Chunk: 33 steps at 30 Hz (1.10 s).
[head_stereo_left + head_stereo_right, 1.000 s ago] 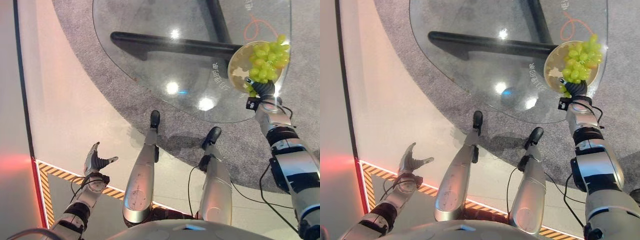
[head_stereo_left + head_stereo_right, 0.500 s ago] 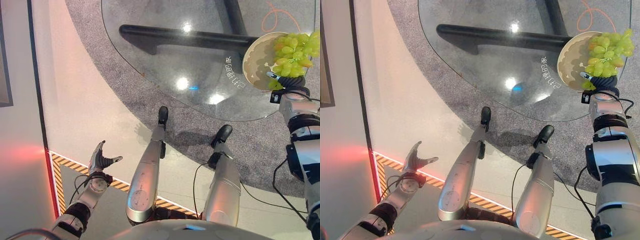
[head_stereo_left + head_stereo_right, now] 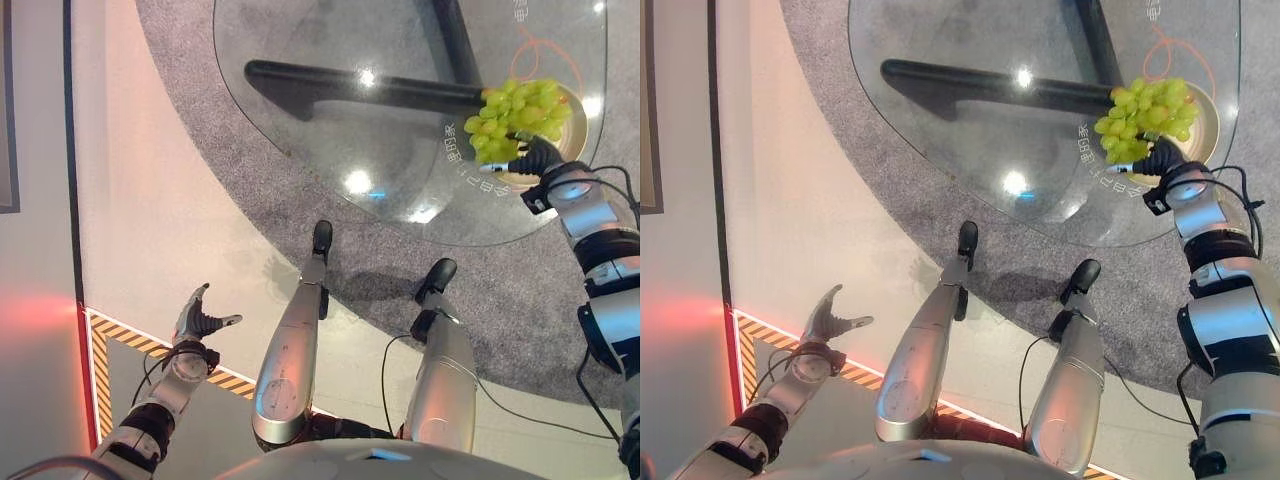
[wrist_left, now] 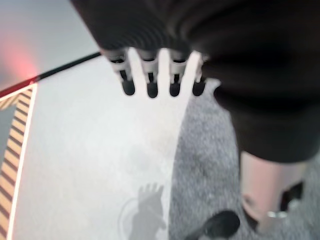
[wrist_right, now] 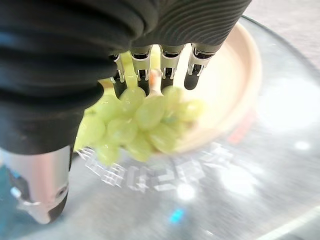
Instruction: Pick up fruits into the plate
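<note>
R hand [image 3: 537, 157] is at the near-right part of the round clear glass table top [image 3: 330, 130], right at a bunch of pale green grapes [image 3: 512, 108]. In the R wrist view the dark-tipped fingers [image 5: 150, 70] reach down over the top of the bunch [image 5: 137, 125]; thumb stands well apart from them, though how firm the hold on the fruit is, if there's any, I can't tell.

Grapes sit partly over the shallow round beige plate [image 3: 1205, 105] and partly past its near-left rim, hanging out over bare glass. Prob lies that way because the bunch was brought in partly over the rim. Whether the low grapes touch the glass isn't clear.

Judgement: the placing step is all but done; the bunch is at the plate, though not at the plate's centre, so grapes may roll off the low rim onto the glass; whether it's been let go yet I can't tell.

Edges/room: plate lies close to the table's right edge, w/ grey carpet [image 3: 520, 290] beyond, so little margin on that side. Lots of free glass toward the table's middle and left; a dark table leg [image 3: 350, 85] shows through it from underneath, no obstacle on top.

L hand [image 3: 196, 322] is low and well apart from the table, over pale floor near a yellow-black striped floor marking [image 3: 130, 345]; fingers [image 4: 150, 75] straight, slightly spread, holding nothing.
</note>
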Tool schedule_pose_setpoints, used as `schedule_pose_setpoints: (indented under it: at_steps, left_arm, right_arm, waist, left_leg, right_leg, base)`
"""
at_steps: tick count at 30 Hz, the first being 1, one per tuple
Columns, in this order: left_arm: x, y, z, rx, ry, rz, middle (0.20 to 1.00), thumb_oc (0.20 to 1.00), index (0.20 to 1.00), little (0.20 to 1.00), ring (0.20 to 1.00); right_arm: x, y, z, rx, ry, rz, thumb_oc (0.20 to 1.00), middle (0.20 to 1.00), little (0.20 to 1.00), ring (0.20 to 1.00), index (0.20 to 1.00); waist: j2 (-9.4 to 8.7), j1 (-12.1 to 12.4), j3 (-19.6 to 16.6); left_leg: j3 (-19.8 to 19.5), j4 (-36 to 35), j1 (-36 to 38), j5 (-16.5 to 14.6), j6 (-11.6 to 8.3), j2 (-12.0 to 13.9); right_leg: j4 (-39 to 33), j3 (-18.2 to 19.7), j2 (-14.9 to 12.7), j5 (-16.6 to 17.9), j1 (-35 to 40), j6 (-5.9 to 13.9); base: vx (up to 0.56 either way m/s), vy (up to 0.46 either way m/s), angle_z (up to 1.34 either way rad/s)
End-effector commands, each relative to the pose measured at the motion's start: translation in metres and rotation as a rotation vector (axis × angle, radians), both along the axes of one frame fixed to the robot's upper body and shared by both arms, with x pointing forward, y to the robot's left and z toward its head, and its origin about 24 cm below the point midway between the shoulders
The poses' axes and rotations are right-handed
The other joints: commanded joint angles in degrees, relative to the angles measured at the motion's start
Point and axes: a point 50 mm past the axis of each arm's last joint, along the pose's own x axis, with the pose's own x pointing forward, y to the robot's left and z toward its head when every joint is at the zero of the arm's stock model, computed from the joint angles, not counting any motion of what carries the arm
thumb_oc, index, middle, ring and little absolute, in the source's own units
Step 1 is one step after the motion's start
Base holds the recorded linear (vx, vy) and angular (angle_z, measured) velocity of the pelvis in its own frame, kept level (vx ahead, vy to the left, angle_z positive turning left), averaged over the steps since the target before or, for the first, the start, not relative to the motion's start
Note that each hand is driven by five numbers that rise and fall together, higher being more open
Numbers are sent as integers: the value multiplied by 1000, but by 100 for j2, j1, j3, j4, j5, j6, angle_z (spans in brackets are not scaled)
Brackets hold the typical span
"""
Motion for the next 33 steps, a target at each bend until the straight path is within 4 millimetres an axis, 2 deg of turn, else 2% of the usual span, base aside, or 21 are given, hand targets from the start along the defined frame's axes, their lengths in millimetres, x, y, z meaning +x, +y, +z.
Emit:
schedule_pose_setpoints:
  at_steps: [1,4,6,7,9,10,11,13,15,17,18,21,22,24,27,33]
  left_arm:
    - [-16,39,0,82,79,96,1000,1000,1000,1000,1000]
    - [-15,44,0,98,107,102,1000,1000,1000,1000,1000]
    - [-14,45,0,104,119,107,1000,1000,1000,1000,1000]
    - [-15,46,-2,101,136,115,1000,1000,1000,1000,1000]
    - [-18,46,-5,105,154,122,1000,1000,1000,1000,1000]
    - [-20,45,-9,100,174,133,1000,1000,1000,1000,1000]
    - [-21,45,-10,97,180,137,1000,1000,1000,1000,1000]
    - [-26,42,-18,87,220,150,1000,1000,1000,1000,1000]
    - [-30,39,-24,72,253,146,1000,1000,1000,1000,1000]
    - [-39,34,-34,45,297,164,1000,1000,1000,1000,1000]
    - [-42,33,-36,37,309,168,1000,1000,1000,1000,1000]
    - [-53,28,-47,3,383,168,1000,1000,1000,1000,1000]
    - [-60,24,-53,-16,431,159,1000,1000,1000,1000,1000]
    - [-68,21,-59,-17,487,150,1000,1000,1000,1000,1000]
    - [-76,19,-64,-3,558,137,1000,1000,1000,1000,1000]
    - [-95,13,-75,-35,725,105,1000,1000,1000,1000,1000]
  right_arm:
    - [-28,-34,-37,-102,300,-161,1000,1000,1000,1000,1000]
    - [-54,-49,-71,-146,517,-240,1000,1000,1000,1000,1000]
    - [-63,-52,-84,-174,593,-259,1000,1000,1000,1000,1000]
    - [-78,-54,-104,-190,679,-281,1000,1000,1000,1000,1000]
    - [-92,-52,-125,-193,745,-292,1000,1000,1000,1000,1000]
    - [-107,-49,-146,-185,806,-296,1000,1000,1000,1000,1000]
    - [-111,-48,-151,-178,821,-299,1000,1000,1000,1000,1000]
    - [-135,-38,-183,-140,896,-306,1000,1000,1000,1000,1000]
    - [-152,-31,-202,-95,934,-310,1000,1000,1000,1000,1000]
    - [-181,-22,-228,-52,992,-298,1000,1000,1000,1000,1000]
    - [-189,-20,-234,-48,1009,-292,1000,1000,1000,1000,1000]
    - [-225,-4,-261,-19,1124,-256,1000,1000,1000,1000,1000]
    - [-242,7,-273,8,1177,-256,1000,1000,1000,1000,1000]
    - [-260,16,-283,26,1232,-252,1000,1000,1000,1000,1000]
    - [-272,28,-291,59,1266,-239,1000,1000,1000,1000,1000]
    - [-292,38,-299,21,1389,-148,1000,1000,1000,1000,1000]
  waist:
    - [-316,29,-158]
    - [-372,21,-158]
    - [-392,2,-158]
    - [-395,-33,-159]
    - [-423,-88,-224]
    - [-460,-141,-394]
    - [-470,-157,-435]
    - [-536,-253,-711]
    - [-606,-331,-913]
    - [-698,-441,-1244]
    - [-713,-465,-1320]
    - [-782,-603,-1720]
    - [-801,-700,-1920]
    - [-797,-790,-2113]
    - [-778,-859,-2236]
    - [-701,-998,-2356]
  left_leg:
    - [196,-223,544,-682,269,-420]
    - [220,-404,1049,-706,240,-359]
    - [242,-472,1255,-696,232,-334]
    - [258,-541,1516,-713,213,-305]
    - [283,-614,1779,-731,206,-283]
    - [325,-701,1942,-754,187,-247]
    - [333,-722,1988,-757,183,-240]
    - [384,-838,2230,-774,168,-191]
    - [442,-935,2402,-772,139,-129]
    - [519,-1046,2638,-788,107,-70]
    - [527,-1060,2683,-800,102,-63]
    - [630,-1170,2950,-843,83,-7]
    - [714,-1222,3091,-859,71,40]
    - [799,-1282,3235,-878,54,90]
    - [831,-1297,3354,-919,47,117]
    - [808,-1235,3531,-1052,76,140]
  right_leg:
    - [94,-201,793,-506,299,-250]
    - [-168,-187,788,-477,854,-219]
    - [-295,-170,781,-433,1094,-200]
    - [-381,-173,758,-439,1375,-192]
    - [-503,-95,759,-419,1643,-176]
    - [-658,-80,740,-398,1840,-155]
    - [-695,-68,738,-385,1889,-149]
    - [-864,-16,729,-327,2127,-112]
    - [-984,2,705,-271,2277,-70]
    - [-1146,62,710,-229,2499,-32]
    - [-1173,65,709,-222,2540,-21]
    - [-1350,126,716,-194,2765,20]
    - [-1429,184,733,-188,2882,38]
    - [-1502,241,756,-200,2997,46]
    - [-1544,333,775,-238,3107,42]
    - [-1530,516,807,-358,3268,6]
  base:
    - [-31,-50,3]
    - [-13,-26,0]
    - [-1,11,-2]
    - [14,25,-4]
    - [49,47,-8]
    - [59,57,-10]
    - [63,51,-12]
    - [69,33,-12]
    - [75,10,-16]
    - [85,11,-19]
    - [102,13,-12]
    - [123,14,-21]
    - [155,17,-39]
    - [120,15,-30]
    - [62,9,-16]
    - [36,24,-13]
